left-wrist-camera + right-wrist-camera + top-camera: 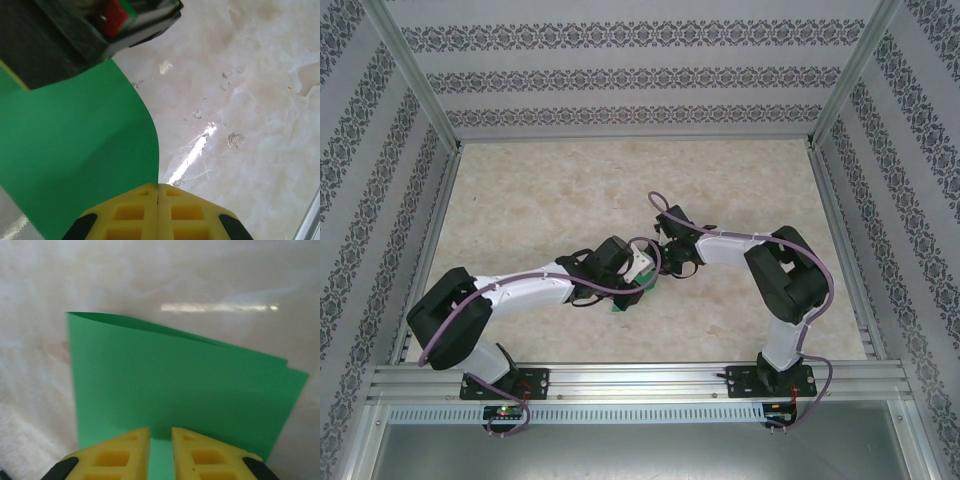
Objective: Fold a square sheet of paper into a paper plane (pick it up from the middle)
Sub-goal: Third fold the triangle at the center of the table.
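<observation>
The square sheet of paper (618, 304) is bright green and is held above the marbled table, near its middle, where both wrists meet. My left gripper (158, 185) is shut on one edge of the sheet (75, 150), which curves away to the left. In the right wrist view the sheet (175, 375) looks folded double, with two layers stepped at its right edge. My right gripper (160, 431) stands at the sheet's near edge with a narrow gap between its yellow fingers, and green shows in that gap. The paper plane is this sheet, still part folded.
The right arm's dark wrist body (85, 35) hangs close above the paper. Aluminium rails (640, 378) border the table's near edge, and frame posts (420, 80) and patterned walls (630, 70) close the other sides. Bare table (620, 180) lies behind the arms.
</observation>
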Action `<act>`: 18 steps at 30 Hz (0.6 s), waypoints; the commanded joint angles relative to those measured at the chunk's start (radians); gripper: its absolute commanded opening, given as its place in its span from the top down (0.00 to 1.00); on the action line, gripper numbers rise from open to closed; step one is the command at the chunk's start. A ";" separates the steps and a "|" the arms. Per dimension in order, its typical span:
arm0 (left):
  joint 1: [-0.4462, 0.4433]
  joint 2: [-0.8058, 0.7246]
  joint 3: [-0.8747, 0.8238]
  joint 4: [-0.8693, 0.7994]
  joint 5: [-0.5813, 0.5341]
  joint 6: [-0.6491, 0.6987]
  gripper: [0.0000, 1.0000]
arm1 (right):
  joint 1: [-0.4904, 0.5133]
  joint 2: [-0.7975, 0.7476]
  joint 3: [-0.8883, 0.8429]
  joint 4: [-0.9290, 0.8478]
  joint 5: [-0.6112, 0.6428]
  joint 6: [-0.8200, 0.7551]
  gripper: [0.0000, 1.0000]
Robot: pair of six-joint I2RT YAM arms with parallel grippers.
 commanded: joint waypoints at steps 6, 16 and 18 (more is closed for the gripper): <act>0.091 0.073 0.043 0.038 0.134 -0.024 1.00 | 0.012 0.048 0.031 -0.030 0.034 -0.076 0.82; 0.150 0.133 0.064 0.055 0.152 -0.026 0.99 | 0.001 0.071 0.029 -0.024 0.011 -0.106 0.82; 0.154 0.131 0.054 0.067 0.142 -0.027 0.99 | -0.003 0.072 0.028 -0.020 0.007 -0.105 0.82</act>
